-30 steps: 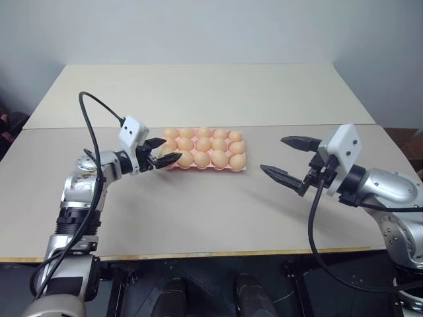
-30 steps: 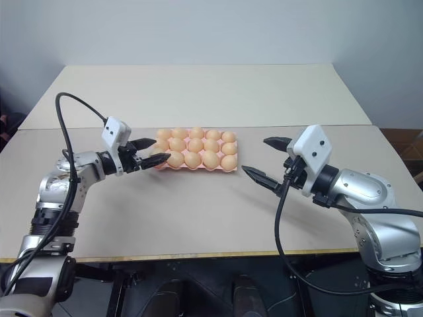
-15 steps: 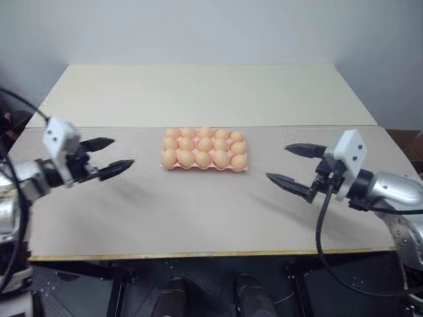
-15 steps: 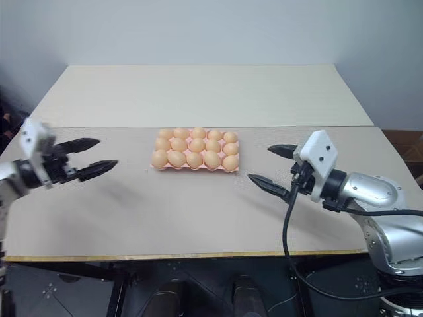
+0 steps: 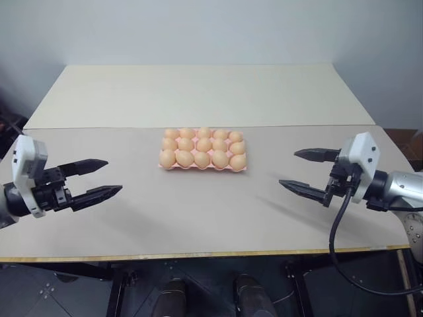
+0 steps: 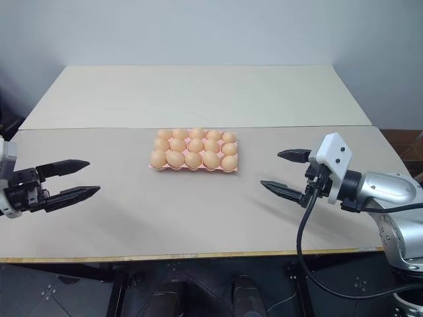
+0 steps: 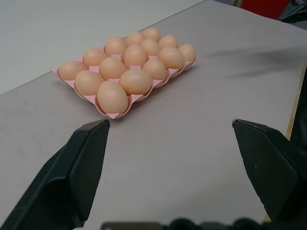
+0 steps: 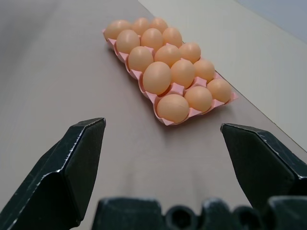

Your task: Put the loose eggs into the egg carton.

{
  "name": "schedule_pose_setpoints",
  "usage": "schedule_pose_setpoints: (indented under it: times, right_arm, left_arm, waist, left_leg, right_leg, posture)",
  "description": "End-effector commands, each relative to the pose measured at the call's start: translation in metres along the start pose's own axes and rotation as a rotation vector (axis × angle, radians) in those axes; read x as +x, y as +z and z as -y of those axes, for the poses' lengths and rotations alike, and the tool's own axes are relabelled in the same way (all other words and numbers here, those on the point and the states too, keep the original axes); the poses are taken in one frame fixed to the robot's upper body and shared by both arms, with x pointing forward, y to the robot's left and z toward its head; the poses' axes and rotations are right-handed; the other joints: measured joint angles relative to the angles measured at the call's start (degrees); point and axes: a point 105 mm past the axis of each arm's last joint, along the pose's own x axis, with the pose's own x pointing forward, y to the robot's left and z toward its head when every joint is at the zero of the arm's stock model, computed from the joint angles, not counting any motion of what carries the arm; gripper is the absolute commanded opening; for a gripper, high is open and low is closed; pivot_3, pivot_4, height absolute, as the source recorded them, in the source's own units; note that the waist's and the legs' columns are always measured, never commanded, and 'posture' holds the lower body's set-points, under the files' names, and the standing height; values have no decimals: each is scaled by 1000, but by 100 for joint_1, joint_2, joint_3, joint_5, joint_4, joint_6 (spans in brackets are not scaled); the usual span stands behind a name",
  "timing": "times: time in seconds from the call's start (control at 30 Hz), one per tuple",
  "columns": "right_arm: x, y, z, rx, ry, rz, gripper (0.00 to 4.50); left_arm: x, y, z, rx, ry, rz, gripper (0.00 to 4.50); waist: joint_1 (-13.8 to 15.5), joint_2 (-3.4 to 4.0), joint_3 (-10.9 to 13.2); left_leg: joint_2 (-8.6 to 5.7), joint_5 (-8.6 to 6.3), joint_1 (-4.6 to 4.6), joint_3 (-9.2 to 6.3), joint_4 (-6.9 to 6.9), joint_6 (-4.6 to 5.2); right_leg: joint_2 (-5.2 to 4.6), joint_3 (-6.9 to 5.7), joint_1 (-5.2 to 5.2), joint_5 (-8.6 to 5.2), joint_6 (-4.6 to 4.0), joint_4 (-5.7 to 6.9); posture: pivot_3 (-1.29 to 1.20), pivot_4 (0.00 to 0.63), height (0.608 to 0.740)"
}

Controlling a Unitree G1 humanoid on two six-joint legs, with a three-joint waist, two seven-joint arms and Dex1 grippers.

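1. Partly hidden, the egg carton (image 5: 203,166) shows just pink edges beneath its eggs (image 5: 203,158).
2. Fifteen eggs fill three rows of five; no egg lies loose on the table (image 5: 198,211).
3. Its long axis runs left to right, mid-table.
4. Well apart from it, the left gripper (image 5: 99,177) and right gripper (image 5: 305,170) gape empty, pointing inward.

The left gripper (image 5: 99,178) has its arm cut off by the picture's edge behind it. The egg carton (image 5: 169,165), well ahead of both grippers, is mostly hidden under its eggs (image 5: 202,148); only its rim shows
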Motion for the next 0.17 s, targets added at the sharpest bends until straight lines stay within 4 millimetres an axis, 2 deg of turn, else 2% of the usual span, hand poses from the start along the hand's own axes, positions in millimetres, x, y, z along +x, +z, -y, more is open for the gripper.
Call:
schedule_pose_setpoints:
  times: [0.03,0.17]
  right_arm:
    - [-6,14,5,-55,-10,25,4500]
    - [-6,15,6,-57,1,21,4500]
  left_arm:
    - [-5,9,5,42,10,18,4448]
    - [-6,3,8,41,16,3,4448]
  waist:
    - [3,0,0]
    - [6,0,0]
  left_leg:
    - [0,0,0,0,0,0]
    - [0,0,1,2,0,0]
  right_leg:
    - [0,0,0,0,0,0]
    - [0,1,0,0,0,-1]
  posture:
    - [0,150,740]
    - [0,150,740]
